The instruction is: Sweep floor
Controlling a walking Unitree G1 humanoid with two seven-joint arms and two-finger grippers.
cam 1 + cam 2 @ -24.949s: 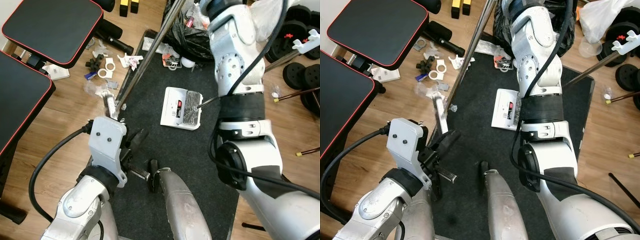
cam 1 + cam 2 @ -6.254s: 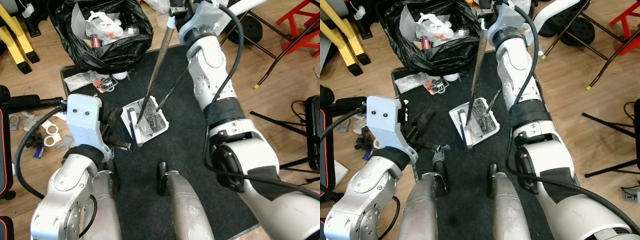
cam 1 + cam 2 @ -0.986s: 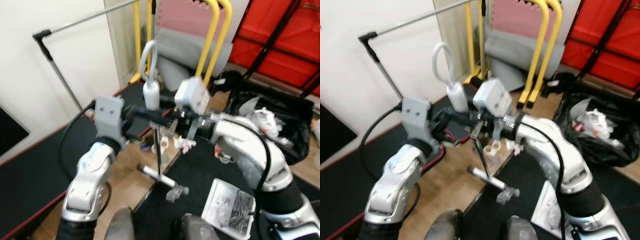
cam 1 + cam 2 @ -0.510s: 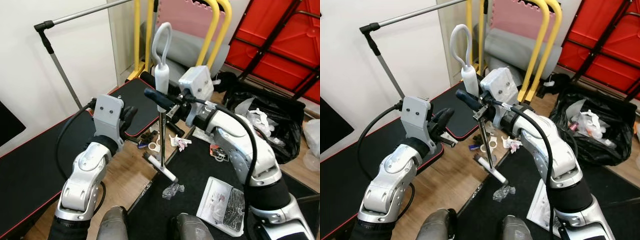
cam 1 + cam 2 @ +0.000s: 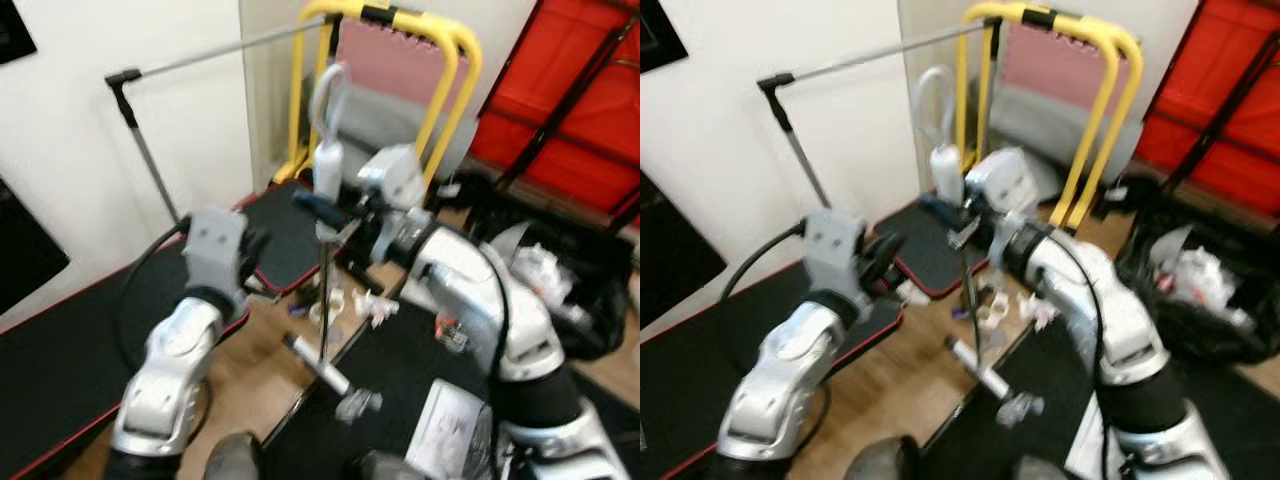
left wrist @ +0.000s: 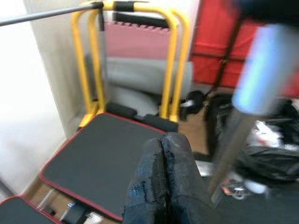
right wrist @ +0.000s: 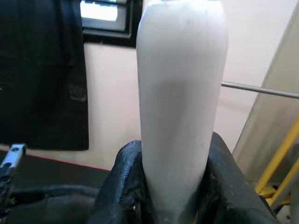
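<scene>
Right gripper point(image 5: 325, 205) is clamped on the white grip of the broom handle point(image 5: 327, 165), just below the hanging loop at its top; the right wrist view shows the white grip point(image 7: 180, 107) pinched between both black fingers point(image 7: 121, 186), one on each side. Holding this high puts the shaft point(image 5: 323, 290) close to upright, so the broom head point(image 5: 315, 363) hangs low near the floor with the arm raised at about chest level. Judgement: a top grip gives reach and swing but little downward force; a second hand lower on the shaft would steady a stroke

Left gripper point(image 5: 880, 258) is raised beside the shaft, apart from it and holding nothing. Left wrist view: its two fingers point(image 6: 163, 182) are pressed together, empty, and the blurred metal shaft point(image 6: 238, 135) passes just beside them, not between

Broom head sits at the edge of the dark mat point(image 5: 420, 350), where mat meets wooden floor point(image 5: 260, 390). Scattered small rubbish point(image 5: 335, 305) lies on the wood just beyond it, and a crumpled clear scrap point(image 5: 358, 403) lies on the mat nearby. Dustpan point(image 5: 450, 435) is on the mat to the robot's right; black bin bag point(image 5: 1200, 290) further right, open, with rubbish in it

Judgement: broom is poised near the rubbish, head placed to draw it toward the mat and dustpan. Frames blurred, so head-to-floor contact cannot be told
</scene>
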